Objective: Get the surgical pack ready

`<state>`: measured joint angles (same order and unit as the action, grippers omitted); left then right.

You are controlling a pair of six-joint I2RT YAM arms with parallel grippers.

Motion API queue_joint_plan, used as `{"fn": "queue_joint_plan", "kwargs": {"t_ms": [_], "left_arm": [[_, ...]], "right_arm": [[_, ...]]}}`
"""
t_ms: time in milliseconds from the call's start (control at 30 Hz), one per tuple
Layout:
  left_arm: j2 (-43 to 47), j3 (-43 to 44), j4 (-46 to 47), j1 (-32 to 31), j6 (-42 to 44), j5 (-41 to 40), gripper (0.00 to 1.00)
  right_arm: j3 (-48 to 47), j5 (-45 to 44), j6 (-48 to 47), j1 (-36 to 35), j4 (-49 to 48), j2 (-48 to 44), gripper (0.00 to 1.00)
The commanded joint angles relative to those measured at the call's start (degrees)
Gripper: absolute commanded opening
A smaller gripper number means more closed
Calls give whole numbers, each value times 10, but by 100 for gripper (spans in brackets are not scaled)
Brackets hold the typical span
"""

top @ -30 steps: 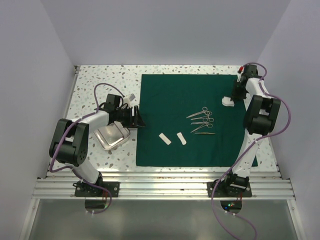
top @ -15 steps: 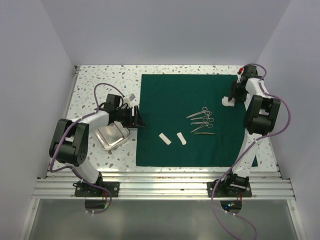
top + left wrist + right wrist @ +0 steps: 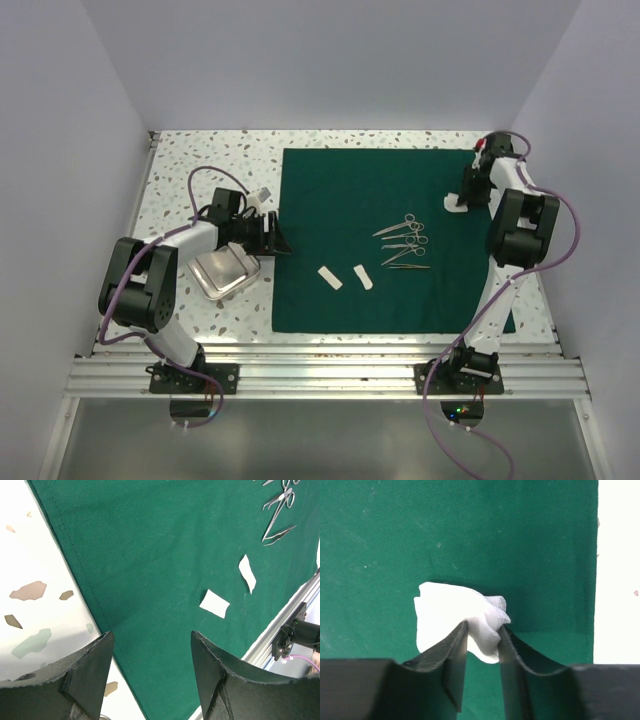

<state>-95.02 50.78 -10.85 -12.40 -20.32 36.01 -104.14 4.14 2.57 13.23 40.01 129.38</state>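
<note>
- Two arms are at work, one on each flank of the dark green drape (image 3: 350, 200). It lies spread flat on the speckled tabletop (image 3: 200, 160) and covers the middle and right of it.
- Right jaws: positioned over the drape's far right area. They press in from both sides on a crumpled gauze wad (image 3: 450, 610), and I record them as pinching its near edge. Most of the wad bulges out past the tips, mainly to the left in the wrist view.
- I cannot say for certain whether the wad rests on the cloth or hangs just clear of it. From overhead it reads as a white patch near the right hem.
- Left jaws: spread wide, with nothing between them, low over the drape's left hem. In the wrist view one finger sits over bare tabletop and the other over green cloth.
- Steel instruments (image 3: 405, 240): a small cluster of scissor-like tools lying close together on the drape, right of centre, well apart from both sets of jaws.
- One flat gauze pad (image 3: 330, 278) and a second pad (image 3: 362, 277) lie on the drape nearer the arm bases, left of the instruments. They are near each other but not touching.
- Metal tray (image 3: 225, 272): on bare tabletop just off the drape's left hem, close beside the left forearm and nearer the bases than the left jaws.
</note>
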Motion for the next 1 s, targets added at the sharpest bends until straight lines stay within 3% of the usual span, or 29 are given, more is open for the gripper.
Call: {"fn": "queue_joint_plan", "kwargs": {"t_ms": [0,200,467,733,967], "left_arm": [[6,16,6,4,14,6,67],[13,21,0,4,15,-1,67],[25,34,-9,4,12,-3,67],[46,34,7,3,-10,19,67],[52,44,17,2,-32,48,68]], "right_arm": [[-9,9,4,1,10,14,32],[-12,10,13,0,13,6,19],[21,12,53,-4,1,-55,11],[106,21,69,-30,16,-191,7],[178,70,78,-109,55,-319,4]]}}
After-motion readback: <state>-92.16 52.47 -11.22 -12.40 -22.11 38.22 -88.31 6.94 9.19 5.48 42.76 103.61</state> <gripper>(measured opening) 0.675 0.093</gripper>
